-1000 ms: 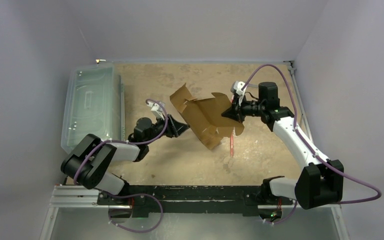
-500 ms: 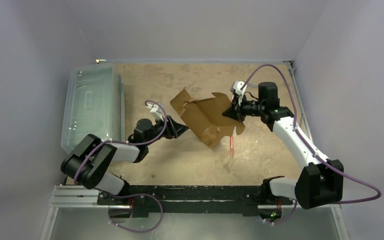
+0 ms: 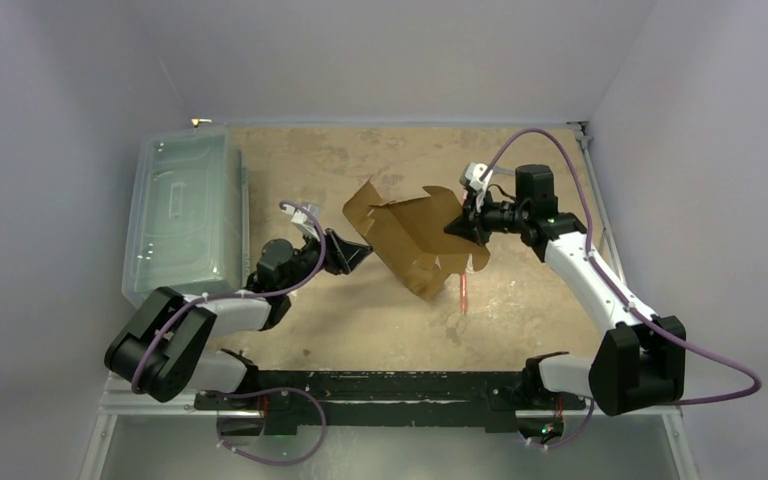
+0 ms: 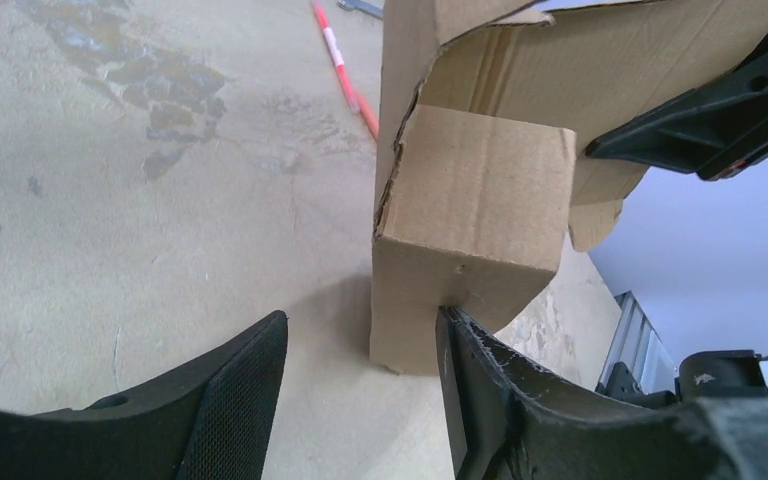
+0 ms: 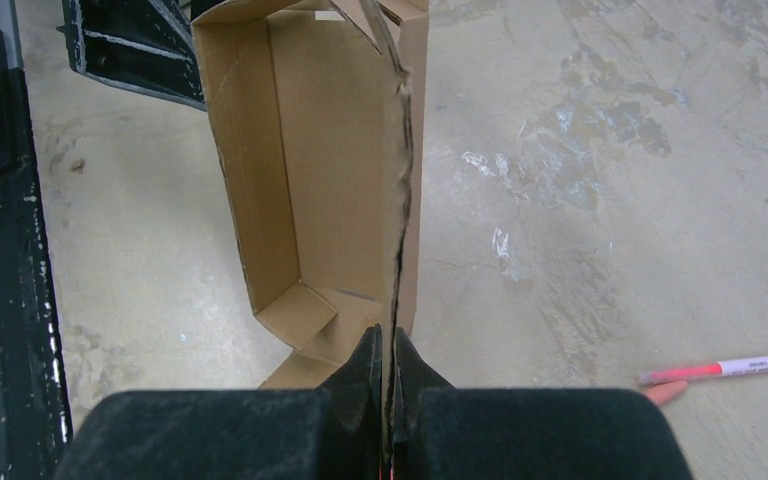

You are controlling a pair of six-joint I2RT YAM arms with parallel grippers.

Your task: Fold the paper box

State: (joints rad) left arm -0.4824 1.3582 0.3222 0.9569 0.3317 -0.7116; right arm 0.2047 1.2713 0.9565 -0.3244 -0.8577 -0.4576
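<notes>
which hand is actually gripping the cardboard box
The right hand, pinched shut on an edge of the paper box; the left hand stands open beside a corner.

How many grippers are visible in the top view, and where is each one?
2. The left gripper, open, is beside the left side of the paper box. The right gripper is shut on the box's right edge. None seems hidden.

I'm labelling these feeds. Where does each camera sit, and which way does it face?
Top external: above, behind the bases, looking down at the table; both arms show.
Left wrist: low over the table, facing the paper box corner; open left gripper shows.
Right wrist: looking along the box's wall; right gripper shows, shut on its edge.
Shared: all show the box and red pen.
</notes>
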